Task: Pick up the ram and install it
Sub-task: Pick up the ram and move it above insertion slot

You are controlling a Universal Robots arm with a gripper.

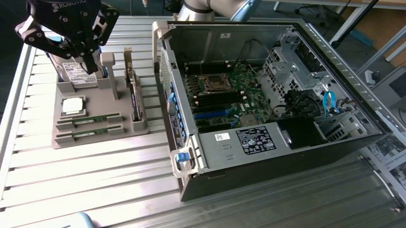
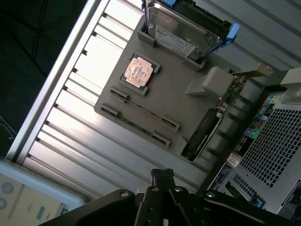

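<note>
Two long thin green circuit-board sticks stand on edge in slots of the grey plastic holder [image 1: 95, 102] at the exterior view's left: the ram [image 1: 89, 119] and a second stick [image 1: 89, 134] just nearer, side by side, each caught between end clips. Greenish board with pale label patches; chips too small to make out. In the wrist view the ram [image 2: 144, 108] is only a thin edge.

Black robot gripper [image 1: 92, 64] hangs over the holder's far end, above the grey hard drive [image 1: 76, 73], well apart from the ram. A square silver processor chip [image 1: 73, 105] lies between them. Jaws pressed together, holding nothing.

Step, as I judge it: approach to the pick-up, with nothing grasped and nothing installed. The open black computer case [image 1: 222, 38] with its green motherboard [image 1: 228, 90] stands to the right on the ribbed metal bench [image 1: 95, 180]. A grasp would call for parted jaws, set across the thin edge, centred between the clips.
</note>
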